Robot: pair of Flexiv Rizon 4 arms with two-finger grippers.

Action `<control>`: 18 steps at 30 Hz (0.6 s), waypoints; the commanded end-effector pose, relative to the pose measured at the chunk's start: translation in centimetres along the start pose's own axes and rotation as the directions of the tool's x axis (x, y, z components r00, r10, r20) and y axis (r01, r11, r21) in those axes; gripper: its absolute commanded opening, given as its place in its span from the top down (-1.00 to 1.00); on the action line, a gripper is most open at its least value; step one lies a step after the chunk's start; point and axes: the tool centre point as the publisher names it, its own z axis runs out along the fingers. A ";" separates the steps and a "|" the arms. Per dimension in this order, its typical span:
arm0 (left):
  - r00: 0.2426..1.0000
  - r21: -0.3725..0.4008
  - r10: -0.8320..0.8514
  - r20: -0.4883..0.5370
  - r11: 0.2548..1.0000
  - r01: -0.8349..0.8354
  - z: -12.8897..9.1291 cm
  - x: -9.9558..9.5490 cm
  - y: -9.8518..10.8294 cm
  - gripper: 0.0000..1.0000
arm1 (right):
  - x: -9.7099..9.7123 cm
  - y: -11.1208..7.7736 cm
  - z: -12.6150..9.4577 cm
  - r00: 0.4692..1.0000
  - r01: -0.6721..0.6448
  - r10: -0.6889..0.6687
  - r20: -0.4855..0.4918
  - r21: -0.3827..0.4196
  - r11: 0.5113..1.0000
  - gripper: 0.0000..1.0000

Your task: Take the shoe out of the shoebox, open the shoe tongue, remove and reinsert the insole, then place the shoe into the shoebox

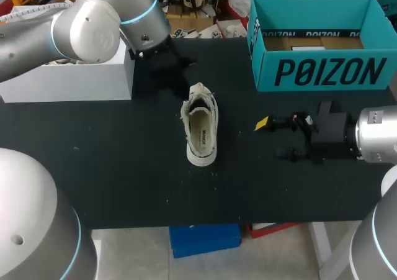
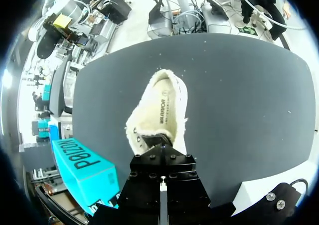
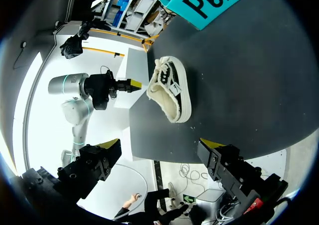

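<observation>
Toward the table's back left, the left gripper [image 3: 131, 85] hung with its fingers pressed together, empty, near the shoe [image 1: 200, 128], which lay mid-table, outside the shoebox [image 1: 319, 75]. Farther right, the right gripper [image 1: 273, 138] gaped wide, holding nothing.

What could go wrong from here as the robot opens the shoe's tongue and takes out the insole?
1. The right gripper, jaws open, is apart from the shoe, so a pull by the left gripper at the tongue end might drag or tip it.
2. The insole lies snug inside the shoe and might catch on coming out.
</observation>
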 end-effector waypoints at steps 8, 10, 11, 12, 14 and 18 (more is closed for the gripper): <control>1.000 0.018 -0.006 -0.011 1.000 0.006 3.5 -1.7 1.8 1.00 | 0.0 0.0 0.0 1.000 -0.001 0.001 0.001 0.000 1.000 -1.00; 1.000 0.025 -0.002 -0.010 1.000 0.002 4.0 -1.7 1.6 1.00 | 0.0 0.0 0.0 1.000 -0.001 0.001 0.001 0.000 1.000 -1.00; 1.000 0.030 0.000 -0.010 1.000 0.000 4.2 -1.7 1.6 1.00 | 0.0 0.0 0.0 1.000 -0.001 0.001 0.001 0.000 1.000 -1.00; 1.000 0.034 0.002 -0.011 0.999 -0.002 4.4 -1.7 1.3 1.00 | 0.0 0.0 0.0 1.000 -0.001 0.001 0.001 0.000 1.000 -1.00; 1.000 0.042 0.007 -0.015 0.999 -0.006 4.7 -1.7 1.0 1.00 | 0.0 0.0 0.0 1.000 -0.001 0.001 0.001 0.000 1.000 -1.00; 1.000 0.060 0.017 -0.024 0.998 -0.016 5.4 -1.6 0.2 1.00 | 0.0 0.0 0.0 1.000 -0.001 0.001 0.001 0.000 1.000 -1.00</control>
